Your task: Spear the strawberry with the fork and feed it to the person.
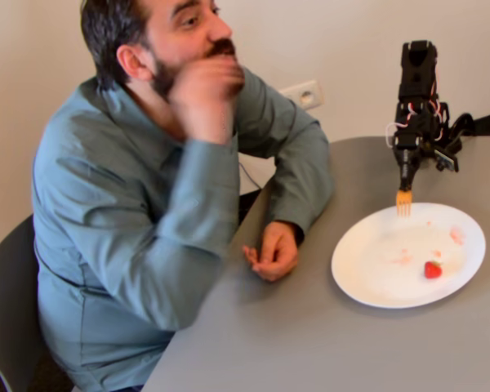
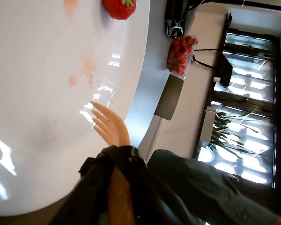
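Grey table [image 1: 310, 343]: one white plate [image 1: 367, 286] is occupied by one strawberry [image 1: 433, 269]; one fork [image 1: 403, 202] is held above its rim, gripper [image 1: 406, 167] clamped on it, beside one seated person [image 1: 147, 188]

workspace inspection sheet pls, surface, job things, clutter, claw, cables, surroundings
surface: grey table, bare apart from a white plate with pink juice smears
job's things: strawberry lies on the plate; fork points down over the plate's far rim, nothing speared; person sits with hand at mouth
clutter: tub of strawberries in the wrist view
claw: not distinguishable; fork mounted on the arm
cables: red and white wires on the arm
surroundings: wall socket, windows, plant
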Robot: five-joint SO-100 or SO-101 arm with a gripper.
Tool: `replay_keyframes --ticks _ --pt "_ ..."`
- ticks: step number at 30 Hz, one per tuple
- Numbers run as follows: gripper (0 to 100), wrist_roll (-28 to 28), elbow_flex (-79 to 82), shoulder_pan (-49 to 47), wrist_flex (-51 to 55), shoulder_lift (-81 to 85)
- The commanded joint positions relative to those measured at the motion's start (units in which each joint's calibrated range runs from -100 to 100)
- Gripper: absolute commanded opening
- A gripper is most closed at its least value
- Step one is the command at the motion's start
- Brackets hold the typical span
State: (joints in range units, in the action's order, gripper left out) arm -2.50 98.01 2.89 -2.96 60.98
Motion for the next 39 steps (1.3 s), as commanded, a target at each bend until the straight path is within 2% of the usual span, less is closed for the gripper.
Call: replay_keyframes --ticks 1,29,33,35,39 --pt "1 3.2 0.4 0.0 31.1 38.1" --pt "1 3.9 0.5 -0.1 30.9 38.1" --pt "1 8.7 0.4 -0.1 30.3 38.1" --pt "1 9.7 -0.1 -0.1 30.1 38.1" --pt "1 10.4 -3.7 -6.1 29.2 37.6"
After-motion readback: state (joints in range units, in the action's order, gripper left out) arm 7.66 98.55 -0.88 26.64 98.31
